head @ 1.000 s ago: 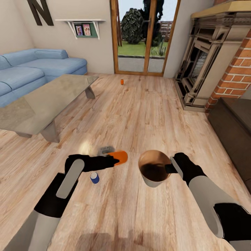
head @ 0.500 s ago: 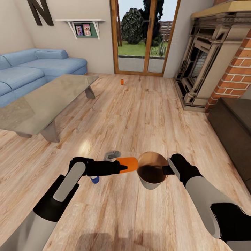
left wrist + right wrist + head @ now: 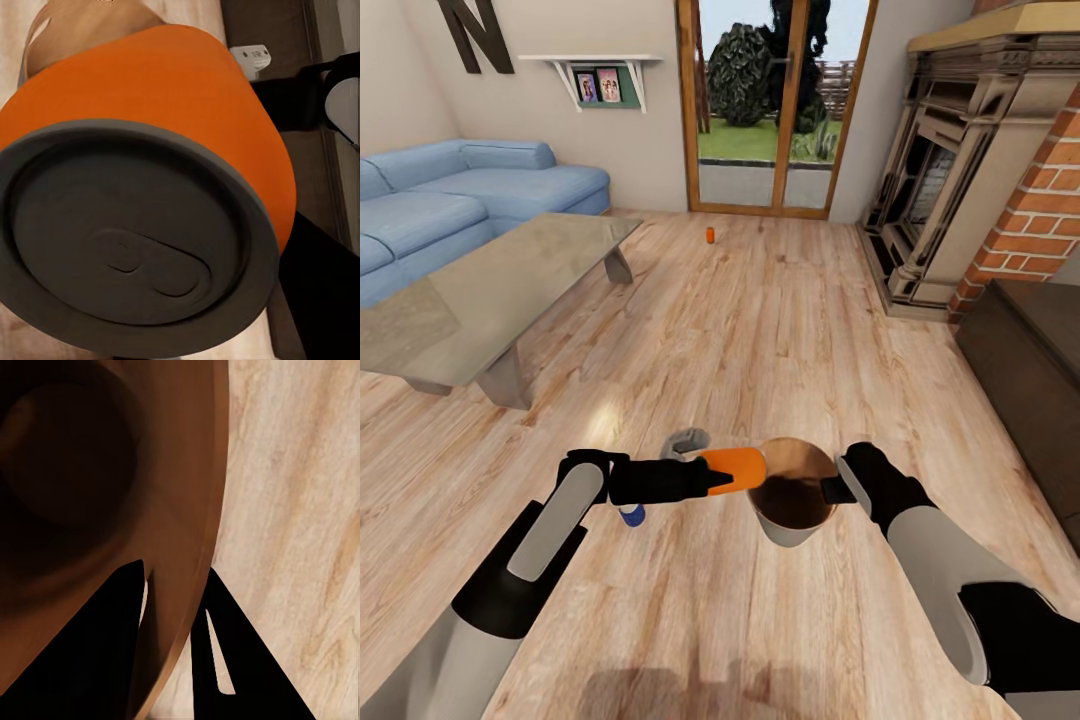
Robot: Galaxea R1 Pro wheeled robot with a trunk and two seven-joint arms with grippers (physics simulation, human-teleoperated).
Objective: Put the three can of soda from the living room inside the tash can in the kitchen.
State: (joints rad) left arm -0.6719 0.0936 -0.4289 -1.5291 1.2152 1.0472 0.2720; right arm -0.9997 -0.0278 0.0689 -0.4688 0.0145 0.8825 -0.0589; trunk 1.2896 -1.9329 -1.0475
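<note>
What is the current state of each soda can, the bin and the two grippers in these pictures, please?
Bright orange soda can: lying sideways, gripped, at the bin's rim, not yet inside.
Pale grey round bin: held off the floor, upright, nothing visible inside.
Dark blue soda can: on the floor.
Far orange can: standing on the floor.
Left gripper: shut on the can.
Right gripper: pinching the bin's rim.

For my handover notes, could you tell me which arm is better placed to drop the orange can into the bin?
The left: its gripper holds the orange can at the trash can's rim, which the right gripper holds.
</note>
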